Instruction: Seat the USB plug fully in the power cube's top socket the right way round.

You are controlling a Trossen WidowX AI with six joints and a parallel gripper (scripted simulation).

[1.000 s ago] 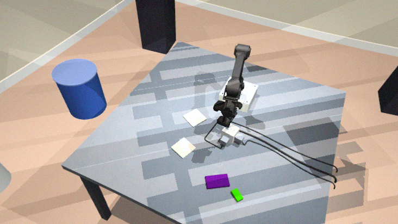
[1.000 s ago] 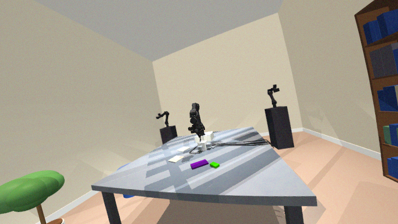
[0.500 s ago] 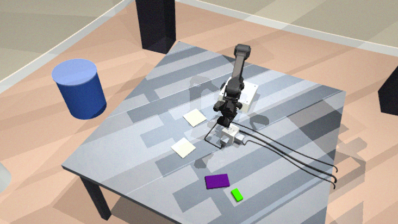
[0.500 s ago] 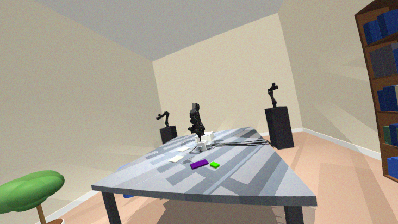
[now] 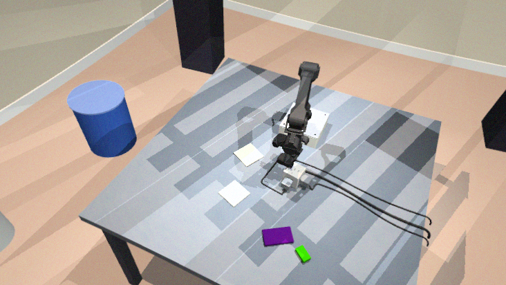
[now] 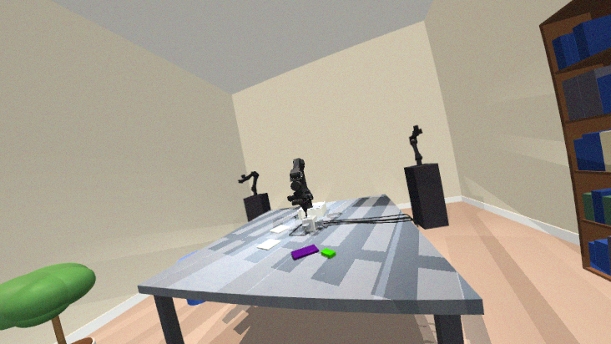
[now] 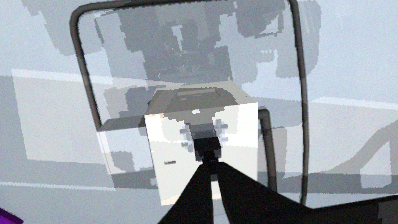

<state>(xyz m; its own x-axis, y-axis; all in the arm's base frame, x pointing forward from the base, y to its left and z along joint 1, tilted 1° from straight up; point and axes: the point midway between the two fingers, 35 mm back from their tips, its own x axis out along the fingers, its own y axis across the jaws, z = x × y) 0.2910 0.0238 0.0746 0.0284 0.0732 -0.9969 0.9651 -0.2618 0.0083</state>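
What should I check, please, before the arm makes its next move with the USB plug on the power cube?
1. Hand shut on the USB plug: ok.
2. Plug over the top socket of the power cube: ok.
3. Plug fully seated: cannot tell.
4. Plug turned the right way round: cannot tell.
5. Cables beside the cube, not across the hand: ok.
6. Purple block and green block far from the arm, on the table: ok.
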